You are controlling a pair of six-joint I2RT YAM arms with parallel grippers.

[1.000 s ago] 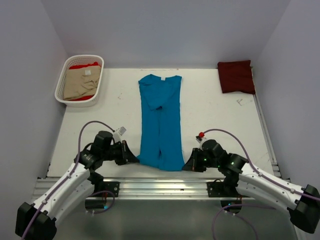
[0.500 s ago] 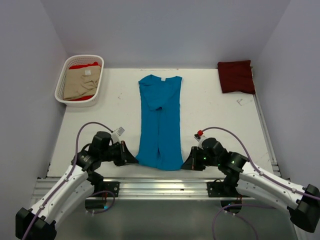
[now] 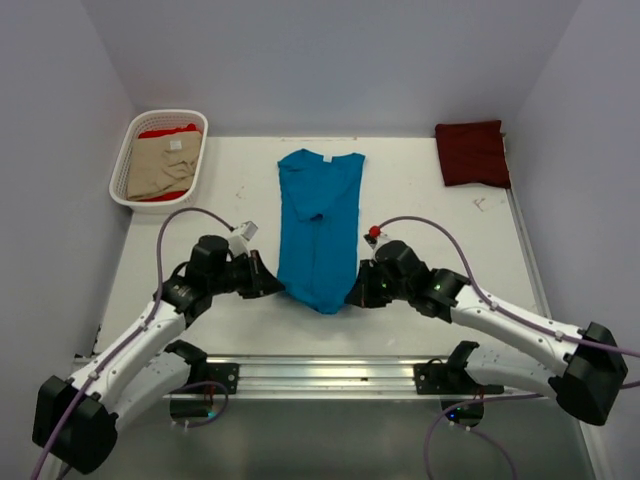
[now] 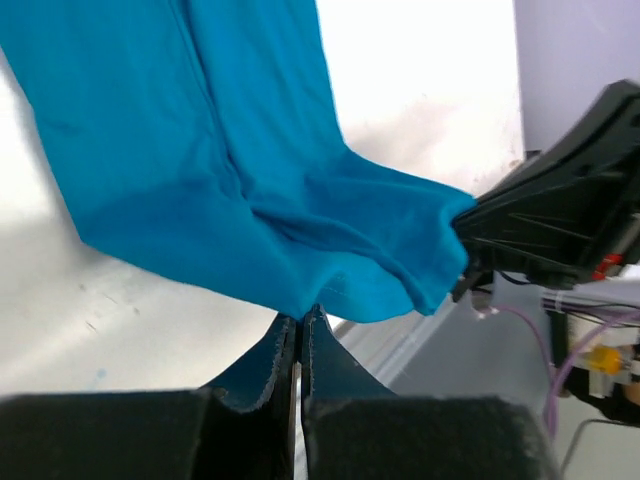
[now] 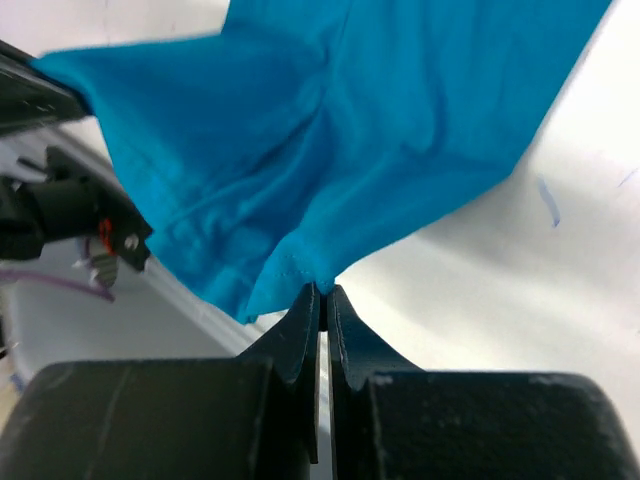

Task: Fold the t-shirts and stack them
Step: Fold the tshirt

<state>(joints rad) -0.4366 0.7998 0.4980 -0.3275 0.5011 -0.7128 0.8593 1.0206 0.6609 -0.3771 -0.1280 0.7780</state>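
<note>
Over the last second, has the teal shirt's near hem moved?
Yes. The teal shirt's hem has moved away from the rail, farther from the arm bases, pinched by the left gripper and right gripper.

Right gripper [image 5: 320, 298] pinched tight on a hem corner of the teal-blue t-shirt [image 5: 350, 130], cloth fanning upward from the closed jaws, white table [image 5: 540, 300] right of the shirt, black left arm [image 5: 60, 215] left of it
</note>
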